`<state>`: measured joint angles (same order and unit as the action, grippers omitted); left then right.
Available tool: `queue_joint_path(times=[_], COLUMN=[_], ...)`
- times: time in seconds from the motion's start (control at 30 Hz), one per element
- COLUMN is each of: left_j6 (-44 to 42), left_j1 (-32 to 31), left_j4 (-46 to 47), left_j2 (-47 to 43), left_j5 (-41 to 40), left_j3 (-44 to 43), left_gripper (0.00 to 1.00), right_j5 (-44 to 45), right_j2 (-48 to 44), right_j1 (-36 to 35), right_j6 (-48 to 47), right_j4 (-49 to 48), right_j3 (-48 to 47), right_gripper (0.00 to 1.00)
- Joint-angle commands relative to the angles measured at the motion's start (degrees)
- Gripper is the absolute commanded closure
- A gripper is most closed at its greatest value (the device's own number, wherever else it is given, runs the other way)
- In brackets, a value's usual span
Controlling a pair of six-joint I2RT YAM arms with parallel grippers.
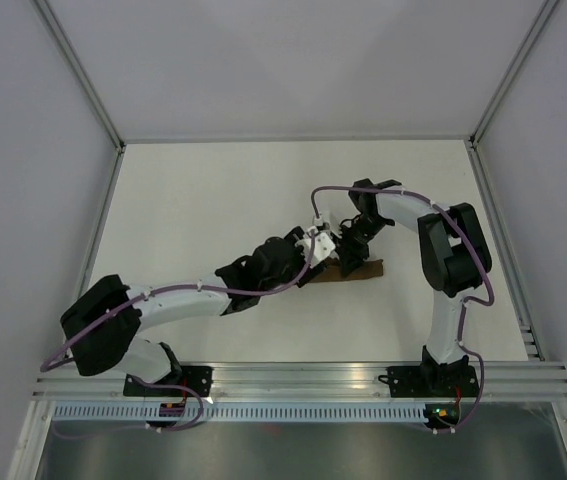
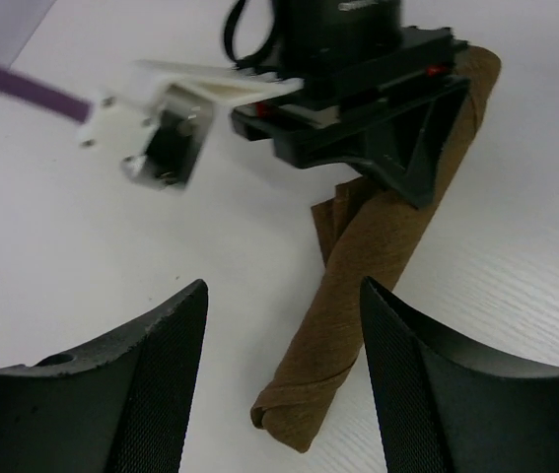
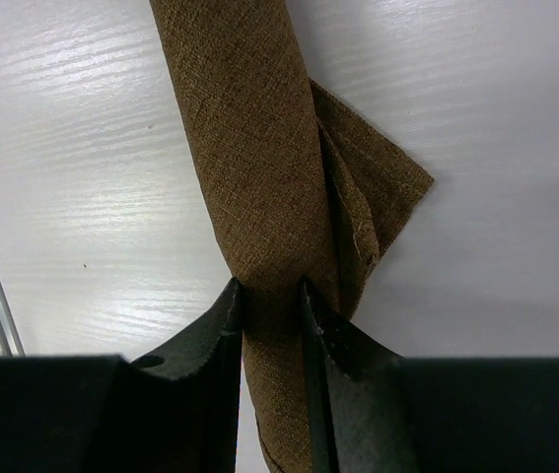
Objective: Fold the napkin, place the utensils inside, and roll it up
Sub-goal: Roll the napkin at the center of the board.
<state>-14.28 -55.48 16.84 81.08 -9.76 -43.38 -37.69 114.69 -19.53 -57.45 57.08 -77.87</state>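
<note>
The brown napkin [image 2: 358, 325] lies on the white table as a tight roll, with a loose corner flap [image 3: 378, 187] sticking out of its side. My right gripper [image 3: 269, 291] is shut on the roll partway along its length, pinching the cloth between both fingers. In the left wrist view the right gripper [image 2: 407, 187] stands over the far part of the roll. My left gripper [image 2: 284, 296] is open and hovers over the roll's near end, with the fingers clear of the cloth. In the top view the napkin [image 1: 368, 269] shows under both grippers. The utensils are hidden.
White enclosure walls and metal posts bound the table on three sides. An aluminium rail [image 1: 303, 375] carrying both arm bases runs along the near edge. The right wrist's white camera mount [image 2: 175, 118] and a purple cable hang just above the roll.
</note>
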Motion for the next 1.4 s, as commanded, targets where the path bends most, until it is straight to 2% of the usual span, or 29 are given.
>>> queue_joint_path(times=[0.0, 0.17, 0.4, 0.97, 1.1, 1.2, 1.33, 1.37], left_j6=[-10.48, -15.24, -17.97, -18.59, -17.01, -15.17, -11.56, -10.77], left_j1=[-3.84, -6.91, -7.89, -7.53, -7.18, -6.39, -3.94, -3.67], left_j4=[-1.02, -1.9, -1.2, 1.0, -1.45, -3.48, -6.11, -6.38], left_j2=[5.13, 12.87, 20.6, 27.46, 28.25, 28.52, 27.82, 27.82], left_j5=[-2.81, -2.37, -1.32, -1.85, 0.17, 2.63, 9.47, 10.97], left_j3=[-4.43, -8.21, -10.15, -11.73, -12.61, -13.05, -13.4, -13.32], left_gripper=[0.32, 0.33, 0.33, 0.37, 0.45, 0.55, 0.78, 0.8], right_j5=[4.38, 5.17, 5.61, 4.3, 3.68, 3.07, 1.92, 1.57], right_j2=[6.06, 7.47, 8.62, 10.2, 10.37, 10.37, 9.41, 9.15], right_j1=[-0.33, -0.25, 0.02, 0.19, 0.19, 0.28, 0.46, 0.37], right_j6=[-2.75, -2.4, -2.14, -1.52, -1.17, -0.82, 0.58, 0.93], right_j4=[-0.22, 0.05, 0.14, 1.1, 1.37, 1.45, 1.28, 1.11], right_j3=[0.79, -0.09, -0.27, -1.32, -1.94, -2.2, -2.38, -2.38], right_gripper=[0.95, 0.95, 0.96, 0.96, 0.94, 0.89, 0.82, 0.74])
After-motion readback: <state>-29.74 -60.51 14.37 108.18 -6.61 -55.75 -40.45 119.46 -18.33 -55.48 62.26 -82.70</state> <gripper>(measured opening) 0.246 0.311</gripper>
